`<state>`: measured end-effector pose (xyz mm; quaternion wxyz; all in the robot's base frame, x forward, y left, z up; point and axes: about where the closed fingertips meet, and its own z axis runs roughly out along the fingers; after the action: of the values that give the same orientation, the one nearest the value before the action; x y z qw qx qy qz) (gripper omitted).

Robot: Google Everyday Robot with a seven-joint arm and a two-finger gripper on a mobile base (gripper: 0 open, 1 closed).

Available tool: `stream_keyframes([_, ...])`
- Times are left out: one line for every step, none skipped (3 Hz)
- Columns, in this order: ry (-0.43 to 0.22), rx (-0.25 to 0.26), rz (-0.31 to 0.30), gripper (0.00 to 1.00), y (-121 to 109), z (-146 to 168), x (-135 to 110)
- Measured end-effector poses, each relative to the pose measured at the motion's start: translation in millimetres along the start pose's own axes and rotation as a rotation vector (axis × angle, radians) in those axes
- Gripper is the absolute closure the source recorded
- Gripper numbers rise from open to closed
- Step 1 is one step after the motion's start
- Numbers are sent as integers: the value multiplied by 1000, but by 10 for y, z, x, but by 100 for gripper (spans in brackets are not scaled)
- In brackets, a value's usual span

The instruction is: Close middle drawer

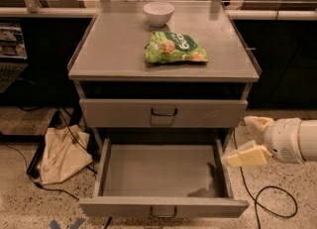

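Observation:
The middle drawer (161,171) is pulled out wide open and empty. Its low grey front panel (163,207) with a small dark wire handle (163,214) faces me at the bottom of the view. My gripper (250,139) is at the right, just outside the drawer's right side wall and level with it. Its two cream fingers (246,155) are spread apart and hold nothing. The white wrist (290,140) enters from the right edge.
A shut drawer (163,112) sits above the open one. On the cabinet top (114,44) lie a green snack bag (175,47) and a white bowl (158,13). A cloth bag (62,153) and cables (267,193) lie on the floor on either side.

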<state>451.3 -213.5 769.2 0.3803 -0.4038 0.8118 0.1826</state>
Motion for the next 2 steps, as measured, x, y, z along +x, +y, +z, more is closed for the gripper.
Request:
stream_keyframes([-13, -22, 23, 42, -23, 114, 89])
stream_keyframes([-13, -22, 23, 65, -22, 114, 89])
